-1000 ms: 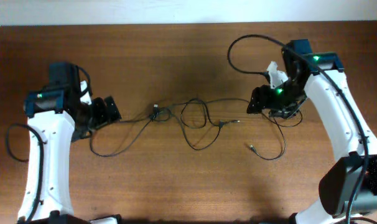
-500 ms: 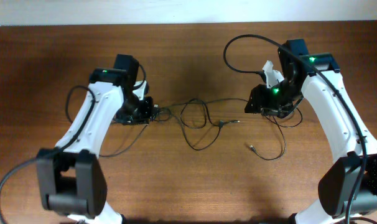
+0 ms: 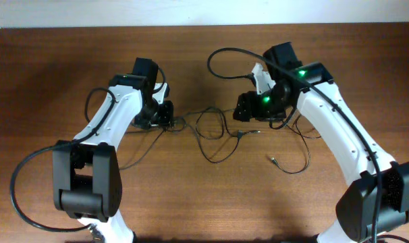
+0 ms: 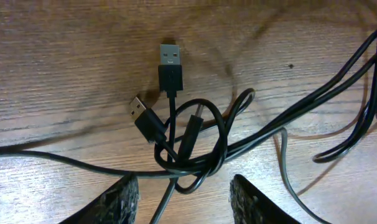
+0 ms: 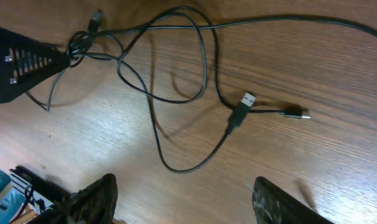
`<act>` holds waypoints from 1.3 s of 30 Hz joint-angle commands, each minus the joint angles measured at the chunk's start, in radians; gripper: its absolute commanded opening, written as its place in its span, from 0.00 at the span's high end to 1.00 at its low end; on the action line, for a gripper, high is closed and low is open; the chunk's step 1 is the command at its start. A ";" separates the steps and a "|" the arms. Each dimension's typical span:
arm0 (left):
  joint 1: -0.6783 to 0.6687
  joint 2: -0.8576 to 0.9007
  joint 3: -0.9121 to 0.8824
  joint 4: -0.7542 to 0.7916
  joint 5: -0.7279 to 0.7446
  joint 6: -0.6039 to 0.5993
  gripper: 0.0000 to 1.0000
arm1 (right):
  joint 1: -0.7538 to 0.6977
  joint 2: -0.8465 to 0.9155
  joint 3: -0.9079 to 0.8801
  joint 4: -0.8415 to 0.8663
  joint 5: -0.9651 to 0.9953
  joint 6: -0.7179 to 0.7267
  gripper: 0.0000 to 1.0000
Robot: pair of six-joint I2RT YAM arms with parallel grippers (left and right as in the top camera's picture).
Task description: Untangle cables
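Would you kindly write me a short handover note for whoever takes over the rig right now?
Left gripper: open, holding nothing, a finger on either side of the knot of thin black cables.
Right gripper: open, holding nothing, above a loose cable loop and a free USB plug.
Done: nothing separated yet.
Left: grip the knot and work the strands apart.

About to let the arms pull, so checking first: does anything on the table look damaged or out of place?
Nothing damaged. The one oddity is the cables cinched into a tight knot with two USB plugs sticking out, right in front of the open left gripper. No visible fraying.
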State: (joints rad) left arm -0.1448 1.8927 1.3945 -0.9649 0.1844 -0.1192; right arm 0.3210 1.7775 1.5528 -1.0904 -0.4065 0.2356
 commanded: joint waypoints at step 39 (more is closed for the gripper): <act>-0.071 0.011 -0.102 0.063 0.354 0.271 0.91 | 0.113 0.211 -0.360 0.883 -0.173 0.272 0.57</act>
State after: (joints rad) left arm -0.2134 1.8931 1.3010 -0.9009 0.5171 0.1352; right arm 0.4240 1.9759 1.1927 -0.2199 -0.5812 0.5018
